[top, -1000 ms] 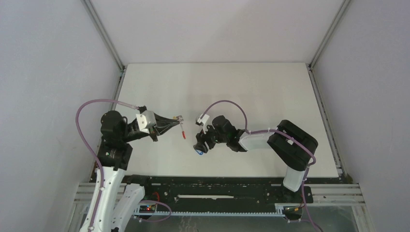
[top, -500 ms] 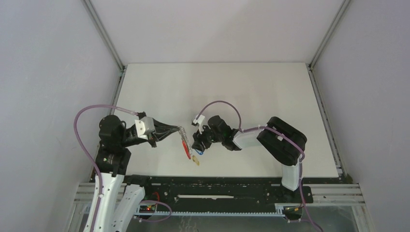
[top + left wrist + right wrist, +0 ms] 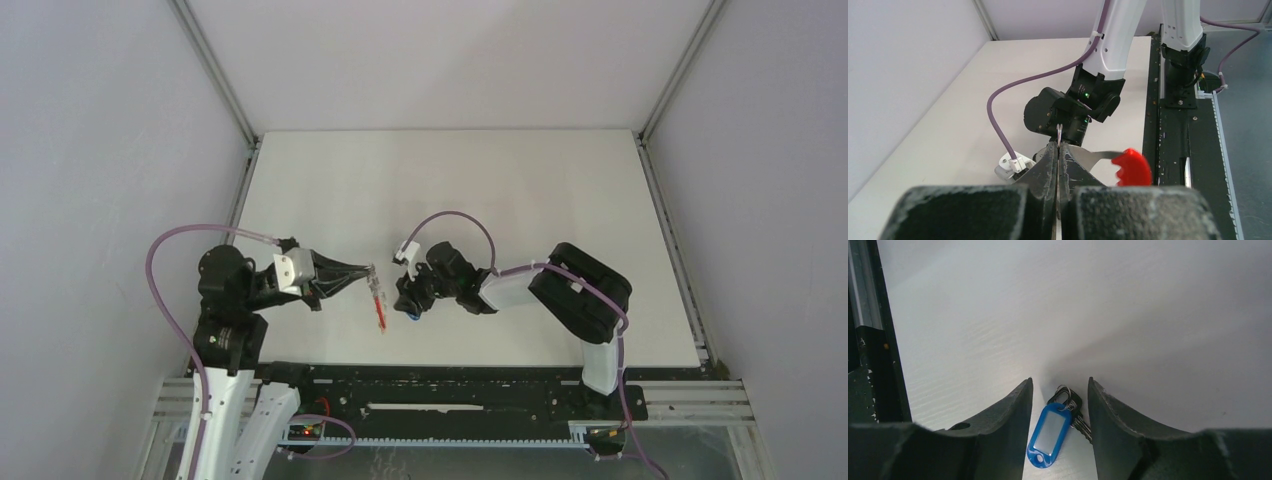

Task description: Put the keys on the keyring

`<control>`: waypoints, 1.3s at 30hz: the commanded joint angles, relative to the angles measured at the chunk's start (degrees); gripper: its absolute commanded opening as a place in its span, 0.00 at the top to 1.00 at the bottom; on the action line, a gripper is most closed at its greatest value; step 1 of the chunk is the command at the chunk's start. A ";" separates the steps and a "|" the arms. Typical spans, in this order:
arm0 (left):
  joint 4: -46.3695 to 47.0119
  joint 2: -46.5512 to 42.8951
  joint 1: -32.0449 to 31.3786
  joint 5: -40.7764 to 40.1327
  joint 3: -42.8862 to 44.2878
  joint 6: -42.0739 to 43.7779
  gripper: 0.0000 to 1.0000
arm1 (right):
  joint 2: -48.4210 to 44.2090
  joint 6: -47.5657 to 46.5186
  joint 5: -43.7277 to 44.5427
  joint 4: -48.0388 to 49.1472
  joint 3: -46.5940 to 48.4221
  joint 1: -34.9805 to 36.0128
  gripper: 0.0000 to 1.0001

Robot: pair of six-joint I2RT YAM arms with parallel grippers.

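My left gripper (image 3: 366,273) (image 3: 1058,146) is shut on the keyring (image 3: 378,300), a grey metal holder (image 3: 1099,155) with a red band (image 3: 1132,167) that sticks out to its right. One small wire clip (image 3: 1060,133) pokes up past the fingertips. Just right of the keyring, my right gripper (image 3: 406,300) (image 3: 1060,381) points down at the table. Its jaws are open and straddle a blue-tagged key (image 3: 1049,433) (image 3: 413,313) that lies flat on the table. The fingers (image 3: 1013,410) stand a little apart from the tag. The key's metal blade (image 3: 1080,421) lies beside the right finger.
The white table (image 3: 520,200) is closed in by grey walls on three sides. A black rail (image 3: 450,385) (image 3: 1173,145) runs along the near edge, close behind both grippers. The right arm's wrist and purple cable (image 3: 1013,100) fill the space ahead of my left gripper.
The left gripper has carried the keyring toward the near edge. The right gripper has shifted slightly left and its jaws have narrowed around the blue key. A yellow tag seen earlier now shows only faintly.
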 commanded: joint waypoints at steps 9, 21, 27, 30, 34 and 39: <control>2.88 -0.77 0.56 1.36 3.20 -3.27 1.00 | -3.91 -1.02 0.20 -2.38 -2.30 -0.88 0.45; 3.07 -1.20 0.57 1.44 2.65 -3.50 1.00 | -3.45 -1.02 -2.33 -1.93 -2.51 -1.04 0.91; 3.24 -1.18 0.57 1.49 2.05 -3.34 1.00 | -7.86 -0.39 -4.78 -3.48 -2.51 -3.05 1.00; 3.24 -1.24 0.57 1.47 1.95 -3.33 1.00 | -11.55 0.12 -5.92 -5.62 -2.51 -3.94 1.00; 3.25 -1.43 0.58 1.58 1.71 -3.15 1.00 | -14.75 0.35 -5.34 -8.15 -3.07 -4.12 1.00; 3.26 -1.33 0.58 2.03 1.44 -2.89 1.00 | -16.38 2.81 2.06 -8.39 -7.21 -4.38 1.00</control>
